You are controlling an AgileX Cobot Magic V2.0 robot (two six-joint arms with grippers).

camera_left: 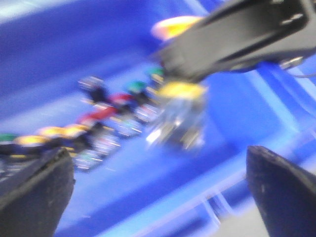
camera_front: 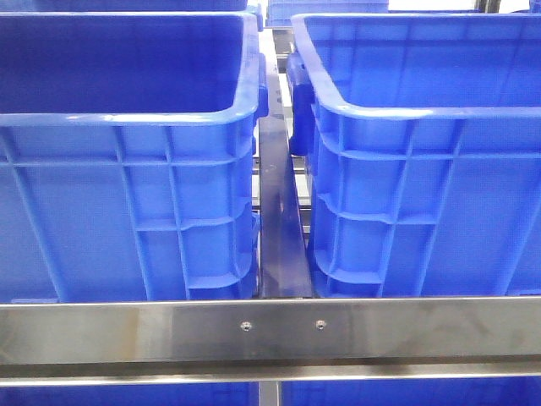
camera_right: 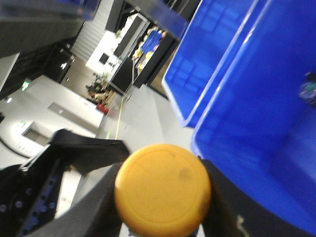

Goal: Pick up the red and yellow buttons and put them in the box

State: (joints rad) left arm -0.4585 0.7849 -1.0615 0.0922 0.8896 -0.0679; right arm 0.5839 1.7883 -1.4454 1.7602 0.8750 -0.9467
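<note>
The right gripper [camera_right: 163,217] is clamped on a yellow button [camera_right: 163,190]: the right wrist view shows the round orange-yellow cap wedged between the two dark fingers [camera_right: 84,153]. Beyond it runs the rim of a blue crate [camera_right: 237,123], with open floor and shelving far behind. The left wrist view, badly blurred, shows what seems to be the same button [camera_left: 180,113] hanging under a dark arm, its clear, metal-pinned end pointing down over a crate floor. The left gripper [camera_left: 163,192] has its fingers [camera_left: 34,192] spread wide with nothing between them.

The step in hand is probably carrying this button to its box. To do it well, the grip should stay firm on the cap, since the part is small and smooth and could slip; the arm should clear the crate wall fully before lowering, then release low over the floor so the part does not bounce.

A row of other buttons [camera_left: 89,133], with red, yellow and green caps, lies on the crate floor near its wall. In the front view two blue crates stand side by side, left crate [camera_front: 127,203] and right crate [camera_front: 423,203], a dark bar [camera_front: 281,228] between them and a steel rail [camera_front: 270,330] across the front. Neither arm shows there. The tall crate walls are the main obstacle, and the two arms look close together.
</note>
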